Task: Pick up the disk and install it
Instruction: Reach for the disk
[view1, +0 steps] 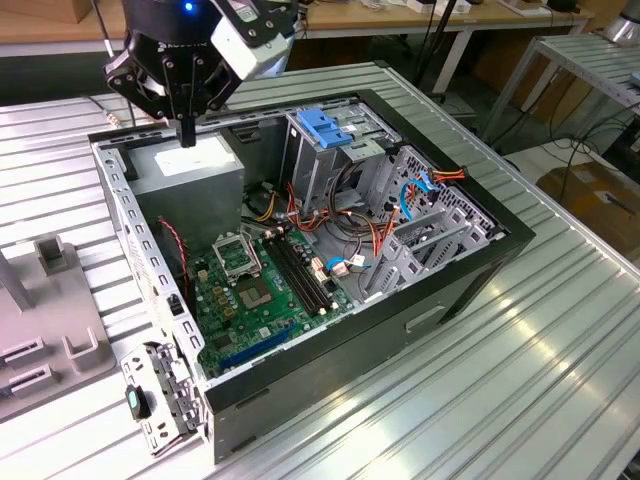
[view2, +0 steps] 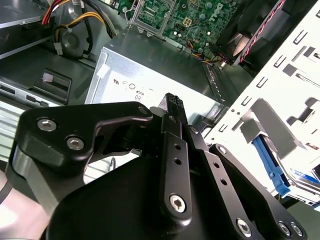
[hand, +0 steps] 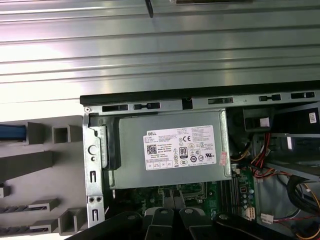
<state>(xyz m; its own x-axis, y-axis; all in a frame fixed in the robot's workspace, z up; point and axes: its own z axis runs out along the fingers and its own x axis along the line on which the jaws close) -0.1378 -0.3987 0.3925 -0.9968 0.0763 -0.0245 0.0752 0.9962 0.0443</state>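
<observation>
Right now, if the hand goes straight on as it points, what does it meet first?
Probably the grey metal power-supply box with the white sticker, just under the hand; gap unclear.

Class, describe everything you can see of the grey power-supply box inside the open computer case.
The power-supply box is a rectangular grey metal housing with a white printed sticker on its upward face. It lies flat in a corner of the computer case, beside the green motherboard. Coloured wires bunch at one end. The gripper, shut and empty, hangs above it; whether they touch cannot be told.
</observation>
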